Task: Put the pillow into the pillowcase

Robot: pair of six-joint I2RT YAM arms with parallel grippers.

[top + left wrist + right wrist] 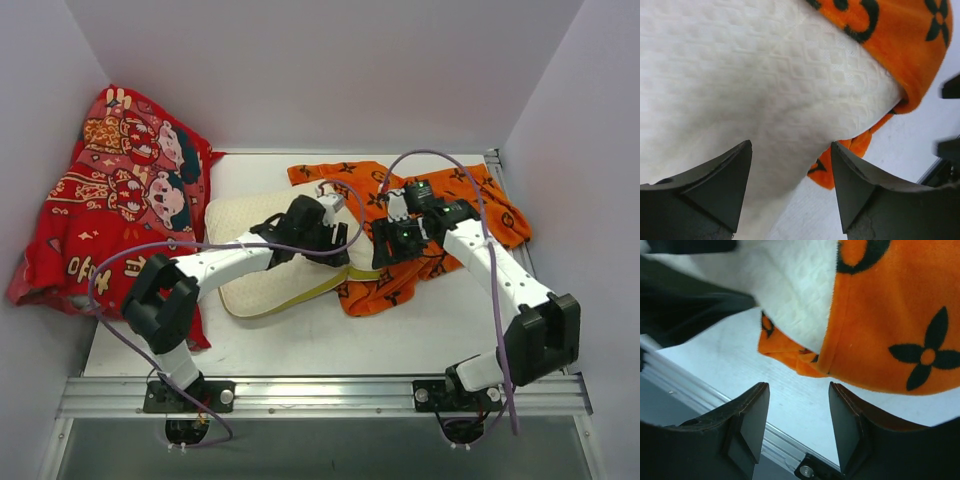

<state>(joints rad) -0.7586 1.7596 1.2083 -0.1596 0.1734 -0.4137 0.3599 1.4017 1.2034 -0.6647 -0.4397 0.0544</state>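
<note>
Your left gripper (790,150) stands over the pillow (275,285), jaws wide and holding nothing. Your right gripper (798,390) is likewise spread and empty above the table (330,340). The pillow lies mid-table, its right end inside the pillowcase (400,285). A red cloth (120,200) lies rumpled at far left.

Soft, even light; we see little glare.
In the top view only faint, diffuse shadows lie on the table (330,340); in the left wrist view the pillow (740,85) nearly bleaches out at upper left; in the right wrist view the pillowcase (890,315) looks slightly soft, the dark shape (685,295) at upper left blurred.
</note>
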